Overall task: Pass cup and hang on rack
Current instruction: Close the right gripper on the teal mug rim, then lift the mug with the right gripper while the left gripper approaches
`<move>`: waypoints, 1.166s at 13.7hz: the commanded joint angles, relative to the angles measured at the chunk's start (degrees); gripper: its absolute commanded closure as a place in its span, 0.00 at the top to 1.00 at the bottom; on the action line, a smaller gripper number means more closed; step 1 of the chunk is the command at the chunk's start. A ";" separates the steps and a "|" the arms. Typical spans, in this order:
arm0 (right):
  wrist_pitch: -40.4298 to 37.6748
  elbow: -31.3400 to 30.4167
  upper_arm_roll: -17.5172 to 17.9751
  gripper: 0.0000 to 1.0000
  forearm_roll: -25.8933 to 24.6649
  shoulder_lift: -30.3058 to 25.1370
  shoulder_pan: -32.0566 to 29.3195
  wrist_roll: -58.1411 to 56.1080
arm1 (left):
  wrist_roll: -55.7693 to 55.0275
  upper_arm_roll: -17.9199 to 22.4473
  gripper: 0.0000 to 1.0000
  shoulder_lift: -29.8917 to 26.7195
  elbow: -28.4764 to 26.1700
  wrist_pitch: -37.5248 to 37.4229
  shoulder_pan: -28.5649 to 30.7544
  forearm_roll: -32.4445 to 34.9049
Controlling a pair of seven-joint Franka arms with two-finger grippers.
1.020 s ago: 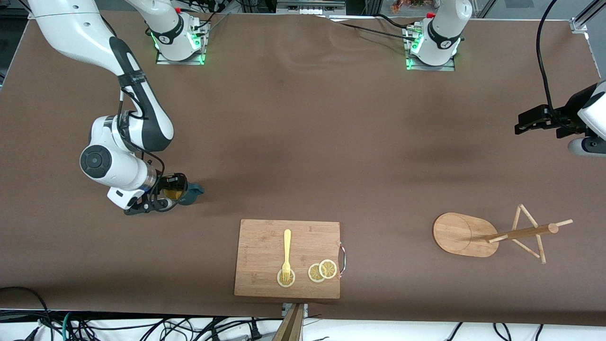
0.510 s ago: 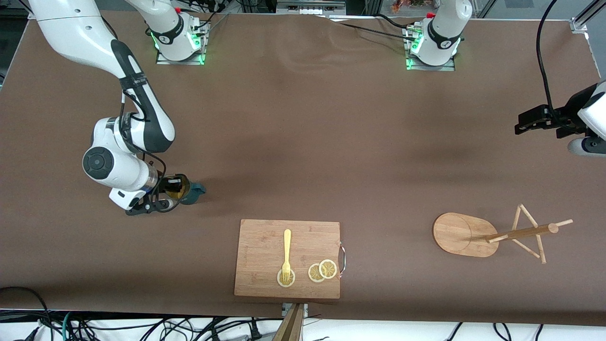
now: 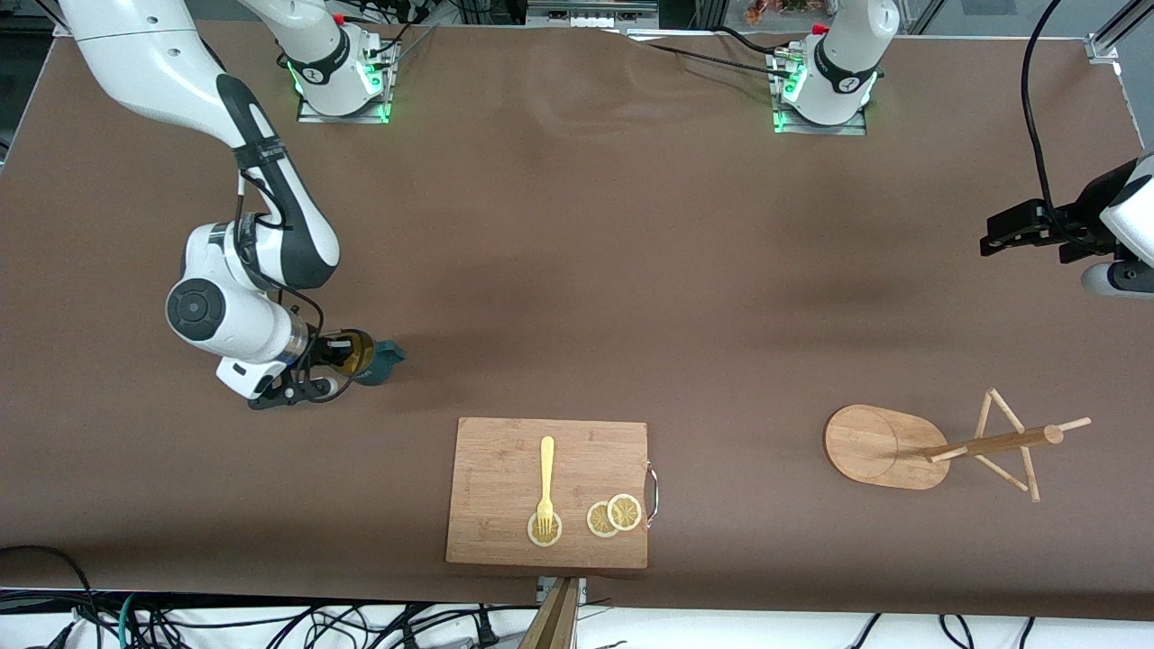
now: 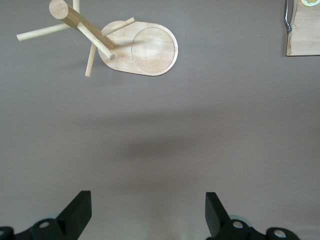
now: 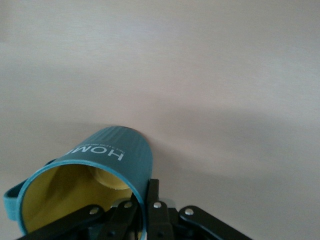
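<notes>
The right gripper (image 3: 335, 356) has its jaws closed on the rim of the cup (image 3: 371, 359), one finger inside the mustard-yellow interior and one outside against the ribbed teal wall, at the right arm's end of the table. In the right wrist view the cup (image 5: 95, 182) tilts away from the jaws, its mouth turned toward the camera; whether its base touches the brown table (image 3: 577, 270) or hangs just clear is hard to tell. The loop handle juts out on the side of the cup away from the jaws, toward the table's middle.

The left gripper (image 3: 992, 236) waits with its jaws wide open over the left arm's end, holding nothing. The rack (image 3: 938, 446) stands well apart from the cup.

A rim pinch is thin, so the carry toward the handover should probably go slowly and level, keeping the handle pointing clear of the jaws for the left gripper to reach.
</notes>
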 commanded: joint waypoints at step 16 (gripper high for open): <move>-14.22 30.88 7.32 0.00 -0.24 16.04 36.44 55.71 | 0.27 -0.66 1.00 1.59 0.87 -0.75 -1.64 0.21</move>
